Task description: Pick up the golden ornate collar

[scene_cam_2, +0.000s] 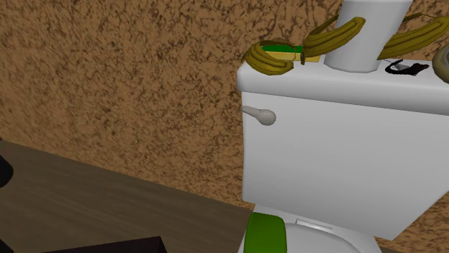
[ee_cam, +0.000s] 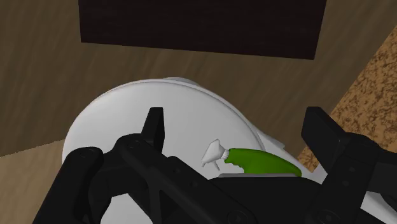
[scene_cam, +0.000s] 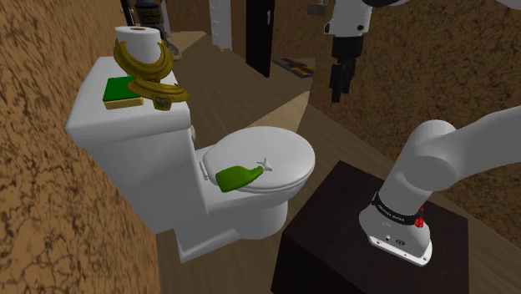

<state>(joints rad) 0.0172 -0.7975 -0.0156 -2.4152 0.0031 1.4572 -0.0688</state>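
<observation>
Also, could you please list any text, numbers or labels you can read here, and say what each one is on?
"1": white, on the dark panel at the back of the shoulder view.
Black band on the arm: its lettering is too small to read.
Nothing else is legible.

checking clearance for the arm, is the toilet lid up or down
Down. In the shoulder view the white toilet lid lies flat and closed, and a green spray bottle rests on top of it.

In the shoulder view a green bottle (scene_cam: 238, 176) lies at the toilet lid's (scene_cam: 280, 150) 8 o'clock; a green-and-yellow sponge (scene_cam: 119, 89) rests on the tank (scene_cam: 125, 129).
</observation>
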